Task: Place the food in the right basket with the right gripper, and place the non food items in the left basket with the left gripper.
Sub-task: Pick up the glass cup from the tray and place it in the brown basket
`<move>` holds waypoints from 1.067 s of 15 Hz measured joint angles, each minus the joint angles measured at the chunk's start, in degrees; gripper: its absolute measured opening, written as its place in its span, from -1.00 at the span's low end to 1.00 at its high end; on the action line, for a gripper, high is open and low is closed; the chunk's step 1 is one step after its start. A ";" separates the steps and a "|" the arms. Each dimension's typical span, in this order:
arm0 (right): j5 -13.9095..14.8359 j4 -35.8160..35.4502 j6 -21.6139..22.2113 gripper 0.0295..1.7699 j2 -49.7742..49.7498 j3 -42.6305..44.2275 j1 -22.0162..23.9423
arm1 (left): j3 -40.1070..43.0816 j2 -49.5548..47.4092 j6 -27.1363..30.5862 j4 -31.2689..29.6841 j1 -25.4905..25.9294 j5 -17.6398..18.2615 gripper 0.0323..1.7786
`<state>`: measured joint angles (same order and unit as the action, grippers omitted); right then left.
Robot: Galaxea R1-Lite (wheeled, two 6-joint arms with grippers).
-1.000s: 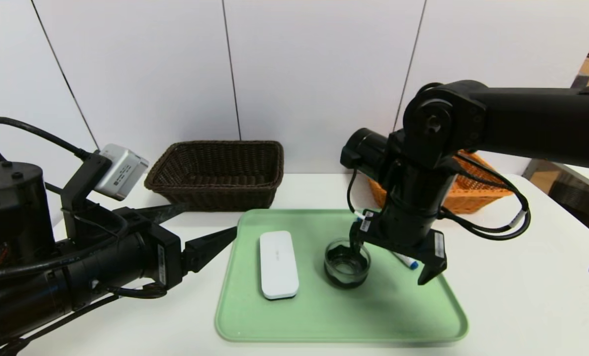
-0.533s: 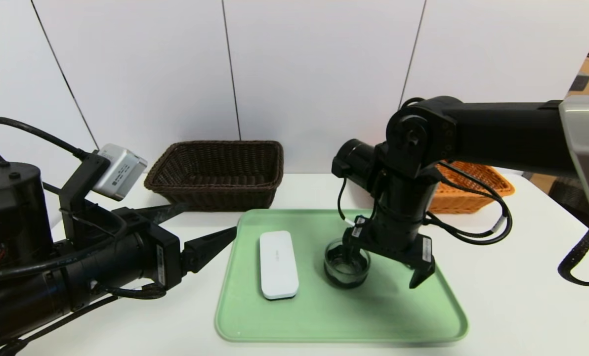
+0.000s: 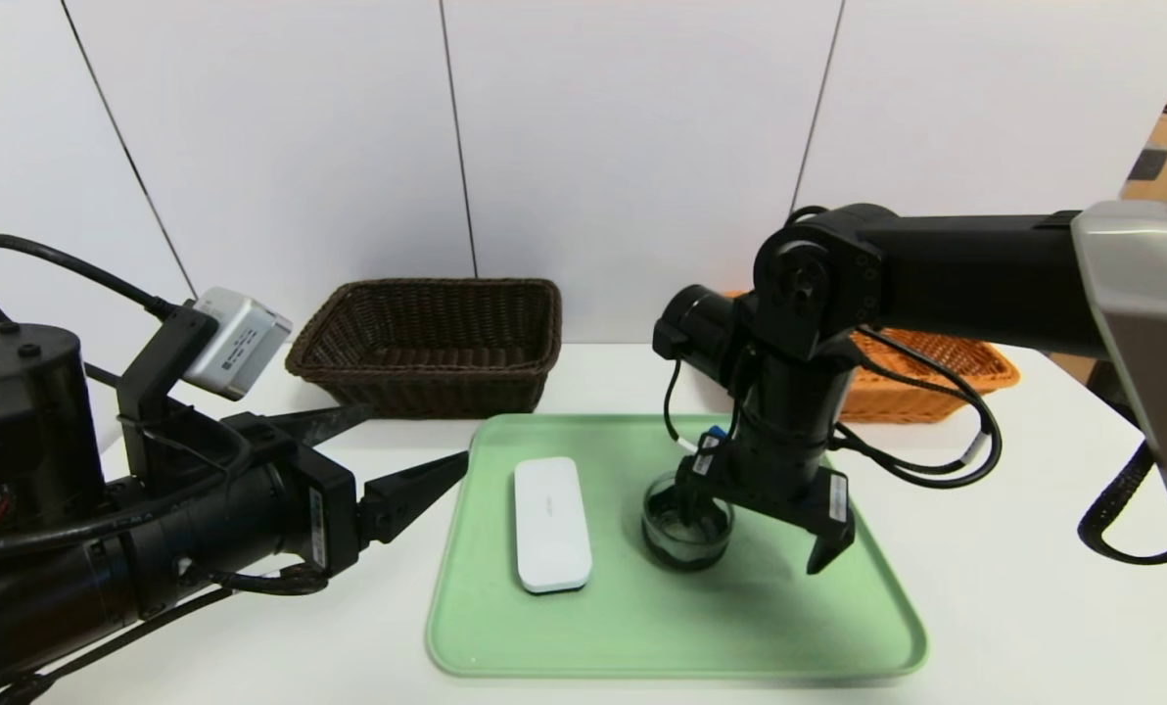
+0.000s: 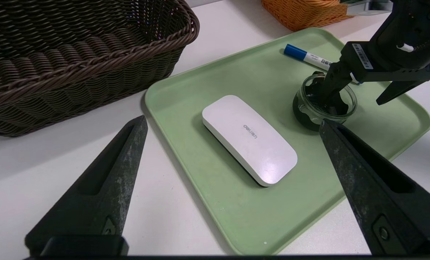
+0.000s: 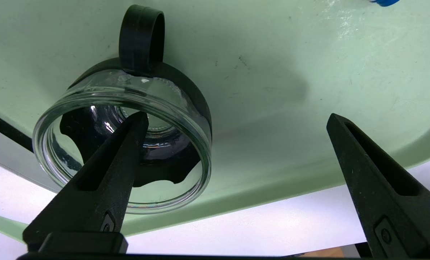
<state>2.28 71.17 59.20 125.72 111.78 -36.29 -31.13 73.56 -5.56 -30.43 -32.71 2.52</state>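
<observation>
Sitting on white table [image 3: 1014,548]: green tray [image 3: 676,636]; behind it, dark left basket [image 3: 427,343] and orange right basket [image 3: 936,377], dark one nearly touching tray's corner.

Lying on tray: white case [image 3: 550,524], glass jar [image 3: 686,519], marker [image 4: 307,56]. No tin can showing anywhere.

Hovering over jar: right gripper [image 3: 755,534], spread wide, gripping nothing, one finger dipping inside jar rim.

Waiting beside tray: left gripper [image 3: 393,455], spread wide, carrying nothing.

Judging: jar being non-food, left gripper's job; yet right gripper closing on jar's wall next, left staying back.
</observation>
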 joint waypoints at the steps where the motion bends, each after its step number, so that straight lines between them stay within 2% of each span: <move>1: 0.00 -0.24 0.01 0.74 0.11 0.00 -0.01 | 0.05 -0.02 -0.06 0.02 0.00 0.00 0.90; 4: 0.00 -0.96 0.06 0.21 0.40 0.00 -0.01 | 0.40 -0.10 -0.28 0.02 0.16 0.11 0.90; 7: -0.07 -1.16 0.06 -0.15 0.93 -0.01 -0.11 | 0.77 -0.46 -0.24 0.00 0.82 0.11 0.90; 8: -0.30 -1.24 0.04 -0.64 1.07 -0.01 -0.20 | 0.93 -0.63 -0.52 0.00 0.90 0.11 0.90; 9: -0.44 -1.72 0.12 -0.89 1.16 -0.01 -0.28 | 1.15 -0.77 -1.02 -0.02 0.94 0.11 0.90; 16: -0.52 -2.35 0.80 -0.92 0.73 0.00 -0.56 | 1.40 -1.04 -1.33 0.04 0.99 0.11 0.90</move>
<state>1.76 68.82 60.00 126.45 111.78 -36.85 -29.73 72.52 -6.89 -30.39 -31.72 2.63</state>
